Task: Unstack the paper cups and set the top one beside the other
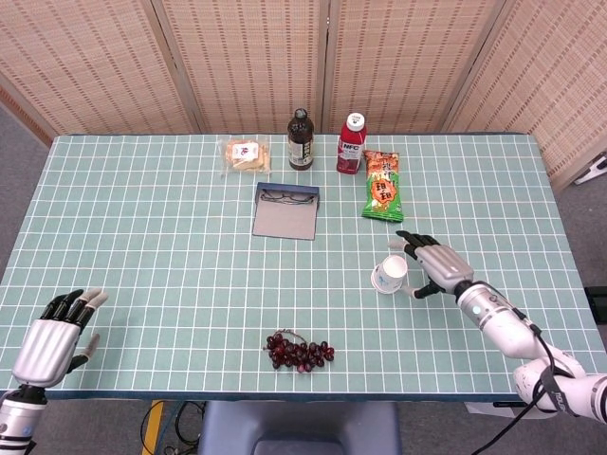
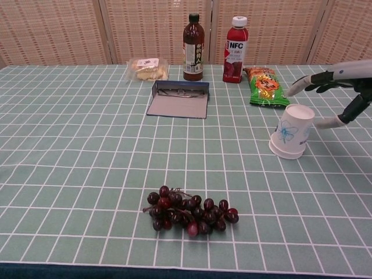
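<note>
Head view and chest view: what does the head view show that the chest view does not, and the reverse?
Only the head view shows the left hand, open near the table's front left corner, and the right arm behind the right hand.

Only the chest view clearly shows the blue print on the side of the paper cups.

Both show the right hand open close beside the upside-down cups, the grapes, the glasses case, two bottles, the green snack bag and the pastry packet.
</note>
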`<state>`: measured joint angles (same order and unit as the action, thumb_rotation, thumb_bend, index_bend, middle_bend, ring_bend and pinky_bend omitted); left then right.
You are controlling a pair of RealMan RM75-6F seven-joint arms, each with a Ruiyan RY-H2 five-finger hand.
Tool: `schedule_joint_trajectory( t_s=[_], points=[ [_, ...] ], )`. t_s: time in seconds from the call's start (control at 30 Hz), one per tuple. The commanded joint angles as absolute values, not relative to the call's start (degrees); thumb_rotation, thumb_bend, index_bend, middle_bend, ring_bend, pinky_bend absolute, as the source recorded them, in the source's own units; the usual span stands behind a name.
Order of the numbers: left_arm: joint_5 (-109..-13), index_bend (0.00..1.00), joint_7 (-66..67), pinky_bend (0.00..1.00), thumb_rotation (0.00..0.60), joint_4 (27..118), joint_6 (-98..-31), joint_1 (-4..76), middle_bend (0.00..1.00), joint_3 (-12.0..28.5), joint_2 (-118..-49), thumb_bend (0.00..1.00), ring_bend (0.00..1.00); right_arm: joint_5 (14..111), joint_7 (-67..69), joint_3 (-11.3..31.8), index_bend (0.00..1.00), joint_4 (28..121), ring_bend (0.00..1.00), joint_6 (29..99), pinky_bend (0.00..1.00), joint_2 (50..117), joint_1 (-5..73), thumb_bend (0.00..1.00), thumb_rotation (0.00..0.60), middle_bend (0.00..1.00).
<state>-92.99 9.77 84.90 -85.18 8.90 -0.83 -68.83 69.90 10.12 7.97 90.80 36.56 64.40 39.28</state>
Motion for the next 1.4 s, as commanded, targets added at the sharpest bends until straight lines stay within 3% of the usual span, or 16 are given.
schedule_joint_trajectory(
  t_s=[0.03,0.67,1.4],
  points=[
    [-93.0,0.21,9.8,0.17,0.600,84.9,-85.2,8.9,0.19,-0.9,-68.8,0.40,0.15,69.1,9.2,7.8,0.15,90.2,0.00,36.9,0.00,65.1,39.5,0.29,0.600,0.00],
    [-92.9,0.21,9.2,0.17,0.600,85.2,-85.1,8.7,0.19,-0.8,-68.5,0.40,0.15,66.4,6.7,7.7,0.26,86.3,0.00,37.4,0.00,69.3,41.0,0.31,0.600,0.00],
    [-92.7,0.21,10.0,0.17,0.600,84.6,-84.5,8.9,0.19,-0.7,-68.9,0.40,0.15,67.2,5.7,8.1,0.30,89.4,0.00,40.9,0.00,67.3,40.1,0.33,0.600,0.00]
  ],
)
